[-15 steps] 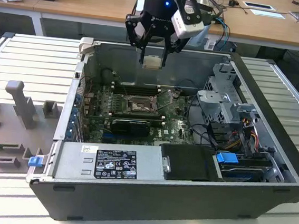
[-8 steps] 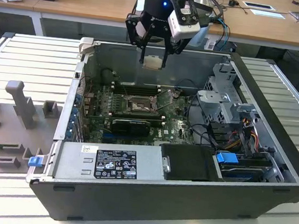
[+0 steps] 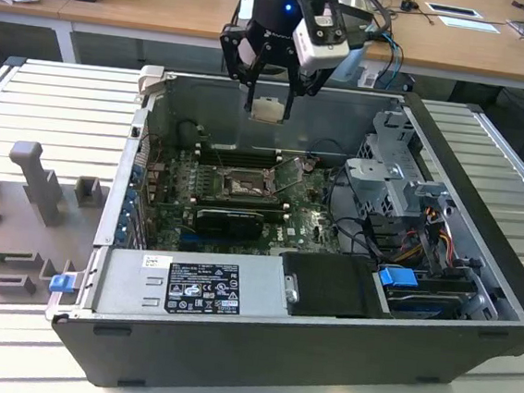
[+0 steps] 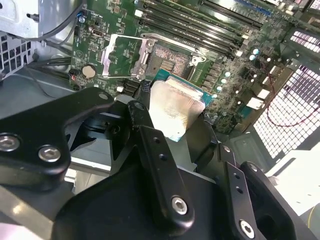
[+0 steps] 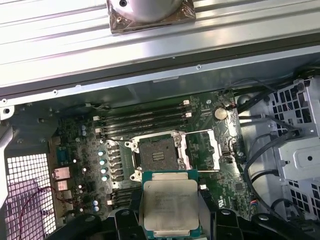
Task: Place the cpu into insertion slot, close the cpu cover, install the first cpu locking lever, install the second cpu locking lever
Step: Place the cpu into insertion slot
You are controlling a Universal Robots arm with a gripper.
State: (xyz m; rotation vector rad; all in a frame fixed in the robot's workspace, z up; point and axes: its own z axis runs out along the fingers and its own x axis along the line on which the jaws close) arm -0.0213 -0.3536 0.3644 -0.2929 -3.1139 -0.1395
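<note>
- Wooden desks run across the back, and the open PC case lies on a ribbed metal table.
- Fingers are clamped on the cpu, pinching it by opposite edges. In the first wrist view its pale lid faces up toward the wrist, so I'd guess the contact side points down at the board, which is how it has to drop in.
- So the gripper hangs up around the case's top rim, with the cpu in the air and well above the board. It's not seated and isn't touching anything else.
- The slot sits below with its dark centre bare. In the first wrist view the cpu looks roughly squared up with it, just offset to one side.
- The cover is swung open and lies back beside the slot, which is why the centre is exposed. It looks clear of the drop path to me.
- Memory slots run along the slot's other side, close by but not over it.
- Further out in the exterior view there's a drive cage and a tangle of cables on the right, and the power supply is along the near wall.
- The walls box the arm in, so I'd say coming in from above is the only way.
- Grey tray on the exterior view's left is well out of it.
</note>
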